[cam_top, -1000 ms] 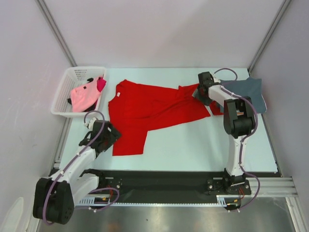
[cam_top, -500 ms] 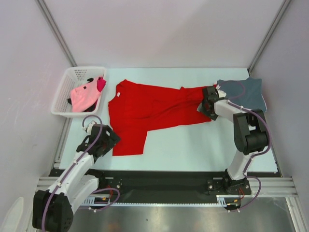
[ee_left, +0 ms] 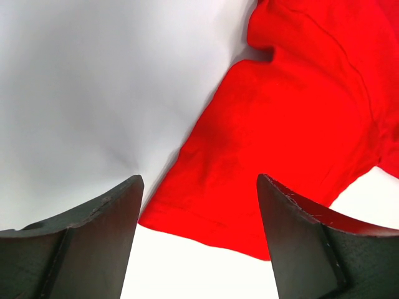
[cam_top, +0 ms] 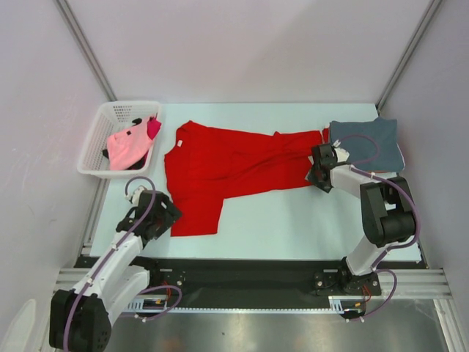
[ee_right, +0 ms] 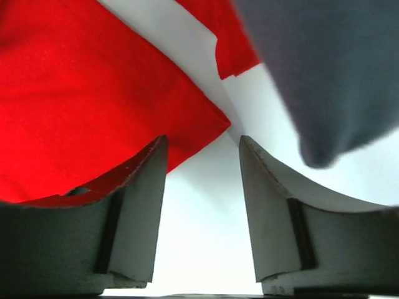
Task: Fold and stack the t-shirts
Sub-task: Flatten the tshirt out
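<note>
Red t-shirt (cam_top: 227, 172) partly hidden beneath right claw (ee_right: 203, 141), spread and empty like left claw (ee_left: 198, 180).

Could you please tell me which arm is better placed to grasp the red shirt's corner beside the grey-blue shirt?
Right: the right end effector hangs open at that red t-shirt corner, beside the grey-blue t-shirt; the left end effector is at the shirt's opposite end.

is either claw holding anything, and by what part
Nothing is held. The left claw stands open over a corner of the red t-shirt; the right claw stands open at another corner of it, near the grey-blue t-shirt.
</note>
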